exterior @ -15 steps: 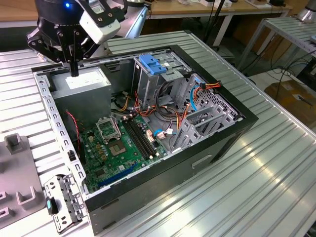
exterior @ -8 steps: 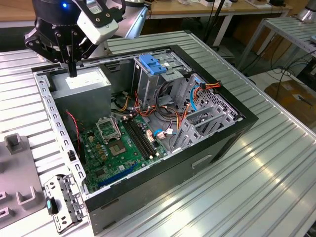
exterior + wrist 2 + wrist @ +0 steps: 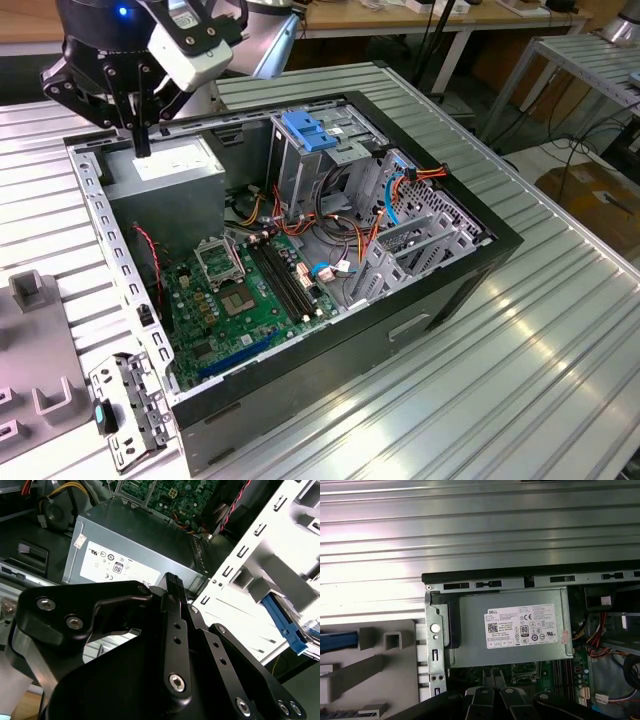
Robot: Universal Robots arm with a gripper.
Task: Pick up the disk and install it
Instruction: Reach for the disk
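Since the open computer case (image 3: 400, 330) fills the table's (image 3: 560, 340) middle and its power supply (image 3: 515, 630) lies under the closed, empty jaws, descending here risks a collision; the disk (image 3: 337, 641) waits in a tray (image 3: 370, 665) beside the case.

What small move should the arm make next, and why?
Probably shift sideways over the case wall toward the grey fixture: the gripper hangs over the power supply, jaws shut and empty, while the disk lies in that fixture beside the case.

Green motherboard (image 3: 250, 290), grey power supply (image 3: 175, 205) with white label (image 3: 170, 160), black end effector (image 3: 141, 148), ribbed silver table (image 3: 520, 330)
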